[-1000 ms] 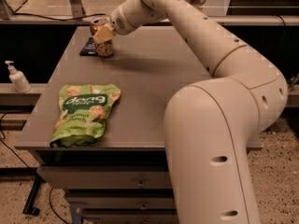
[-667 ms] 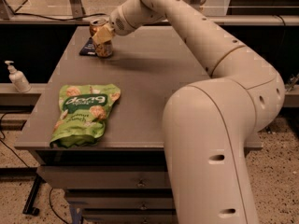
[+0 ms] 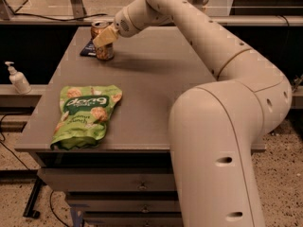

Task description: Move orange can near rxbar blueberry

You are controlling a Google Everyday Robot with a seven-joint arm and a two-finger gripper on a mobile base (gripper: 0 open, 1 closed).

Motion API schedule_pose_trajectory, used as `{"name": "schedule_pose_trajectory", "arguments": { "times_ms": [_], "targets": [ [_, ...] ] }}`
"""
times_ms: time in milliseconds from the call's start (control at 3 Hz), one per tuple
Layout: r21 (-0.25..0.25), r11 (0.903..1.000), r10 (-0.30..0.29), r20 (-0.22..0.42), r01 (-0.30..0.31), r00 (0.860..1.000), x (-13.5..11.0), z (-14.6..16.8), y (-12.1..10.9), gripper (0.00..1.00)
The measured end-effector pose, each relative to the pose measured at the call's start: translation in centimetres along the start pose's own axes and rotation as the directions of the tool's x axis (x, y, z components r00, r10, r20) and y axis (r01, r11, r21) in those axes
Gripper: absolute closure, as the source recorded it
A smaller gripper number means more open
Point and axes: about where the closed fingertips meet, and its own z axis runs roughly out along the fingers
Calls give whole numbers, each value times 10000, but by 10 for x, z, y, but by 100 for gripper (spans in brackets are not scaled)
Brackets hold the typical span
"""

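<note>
The orange can [image 3: 103,50] stands upright on the grey table [image 3: 156,79] at its far left corner. It touches or nearly touches the rxbar blueberry [image 3: 88,48], a flat dark wrapper lying just left of it and partly hidden behind it. My gripper [image 3: 105,35] reaches in from the right and is opening around the can's upper half. One pale finger [image 3: 107,36] lies across the can's front. The other finger is hidden behind the can.
A large green snack pouch [image 3: 85,115] lies flat near the table's front left. A white pump bottle [image 3: 18,78] stands on a ledge left of the table. My arm's big white links [image 3: 222,141] fill the right side. Drawers sit under the tabletop.
</note>
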Motion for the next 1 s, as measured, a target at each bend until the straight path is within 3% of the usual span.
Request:
{"name": "schedule_pose_trajectory", "arguments": {
  "times_ms": [333, 1000],
  "targets": [
    [-109, 9999, 65, 143, -64, 9999, 2, -2, 0, 0],
    [-683, 9977, 84, 818, -28, 9966, -2, -9, 2, 0]
  ]
}}
